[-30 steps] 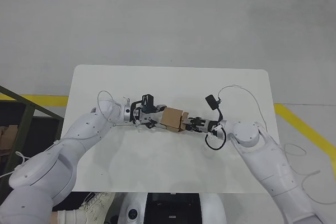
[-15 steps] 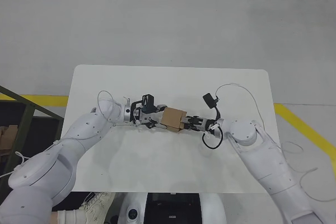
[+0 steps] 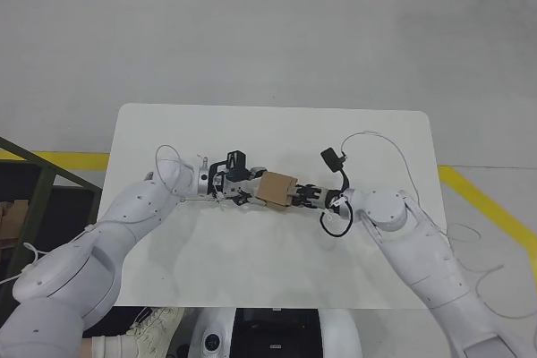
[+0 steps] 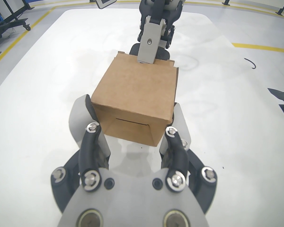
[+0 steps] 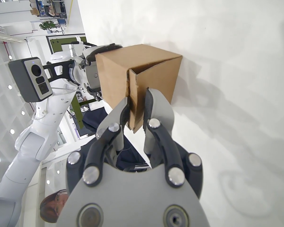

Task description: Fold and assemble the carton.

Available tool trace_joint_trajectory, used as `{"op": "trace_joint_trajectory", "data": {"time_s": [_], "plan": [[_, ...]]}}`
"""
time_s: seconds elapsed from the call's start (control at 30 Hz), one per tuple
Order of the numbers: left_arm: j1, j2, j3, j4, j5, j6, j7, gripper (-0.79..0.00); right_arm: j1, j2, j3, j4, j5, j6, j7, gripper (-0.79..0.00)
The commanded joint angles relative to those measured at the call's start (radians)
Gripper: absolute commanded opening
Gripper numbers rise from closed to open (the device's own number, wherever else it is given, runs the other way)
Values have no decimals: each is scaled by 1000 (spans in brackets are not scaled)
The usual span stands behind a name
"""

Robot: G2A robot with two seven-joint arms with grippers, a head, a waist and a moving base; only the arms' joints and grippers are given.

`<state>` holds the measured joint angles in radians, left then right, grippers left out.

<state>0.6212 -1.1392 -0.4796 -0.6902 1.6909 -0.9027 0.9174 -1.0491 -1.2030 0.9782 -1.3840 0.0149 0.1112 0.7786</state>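
I judge that we are at the closing of one end. The small brown cardboard carton (image 3: pixel 276 189) is held up above the white table (image 3: pixel 251 268), a little above the middle of the top view, between both arms. My left gripper (image 4: pixel 132 105) has its fingers spread wide and pressed on two opposite sides of the carton, so it holds the body. My right gripper (image 5: pixel 138 99) has its fingers narrow, pinching the end flap (image 5: pixel 135 109) at the other end.

The next move, I think, calls for pushing this flap inward while the left gripper braces the body, without crushing the wall.

The right wrist view shows a dark gap behind the flap, so this end is not closed. The left wrist view hides that gap, but it shows a thin slit (image 4: pixel 132 122) in the cardboard at the end next to the left gripper. From the top view I get the line-up: gripper, carton, gripper in one row.
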Motion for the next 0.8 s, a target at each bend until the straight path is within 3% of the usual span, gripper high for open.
{"op": "trace_joint_trajectory", "data": {"time_s": [0.0, 0.43, 0.77], "plan": [[0, 0, -1, 1, 1, 0, 0, -274, -12, 4, 12, -12, -5, 3, -2, -625], [0, 0, -4, 1, 0, -4, -4, -277, -68, 20, 62, -81, -27, 16, -7, -677], [-1, -2, -7, -1, 4, -5, -5, -274, -43, 13, 42, -45, -6, 0, 8, -702]]}}
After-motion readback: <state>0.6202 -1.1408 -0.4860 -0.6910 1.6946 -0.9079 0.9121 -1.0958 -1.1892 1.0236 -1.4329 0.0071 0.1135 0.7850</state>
